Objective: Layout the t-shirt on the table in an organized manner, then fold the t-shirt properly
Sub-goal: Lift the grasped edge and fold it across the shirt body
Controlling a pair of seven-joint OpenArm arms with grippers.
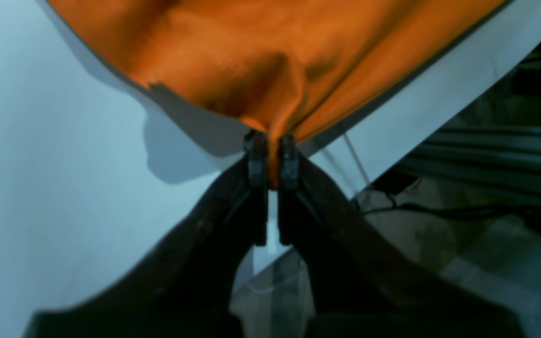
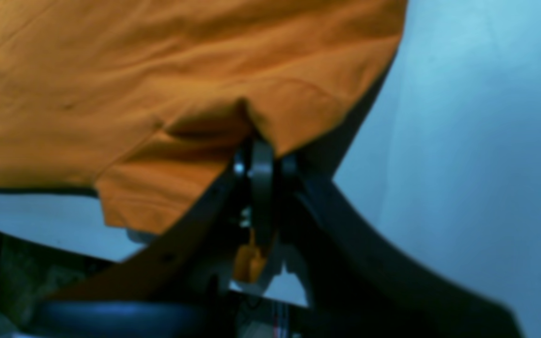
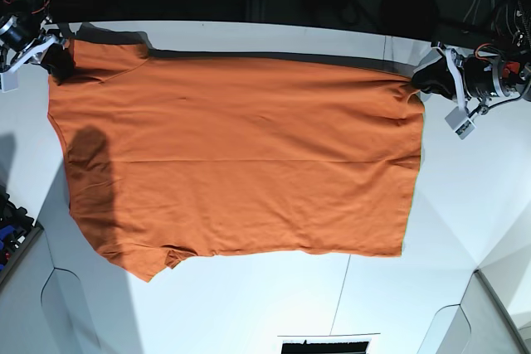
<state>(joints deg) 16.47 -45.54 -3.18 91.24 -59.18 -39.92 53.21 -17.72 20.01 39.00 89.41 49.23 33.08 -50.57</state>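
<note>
The orange t-shirt point(image 3: 241, 163) lies spread wide over the white table point(image 3: 249, 304), its far edge raised and casting a shadow behind it. My left gripper point(image 3: 423, 79) holds the shirt's far right corner. In the left wrist view that gripper point(image 1: 273, 145) is shut on a pinched fold of the t-shirt point(image 1: 251, 56). My right gripper point(image 3: 56, 60) holds the far left corner by the sleeve. In the right wrist view it point(image 2: 263, 159) is shut on the t-shirt point(image 2: 158, 84), with a scrap of orange showing below the fingers.
A thin dark seam point(image 3: 340, 296) runs across the near part of the table. A dark object point(image 3: 328, 344) sits at the near edge. Cables and dark equipment point(image 1: 510, 155) lie beyond the table edge by the left arm. A blue item point(image 3: 8, 230) is at the left edge.
</note>
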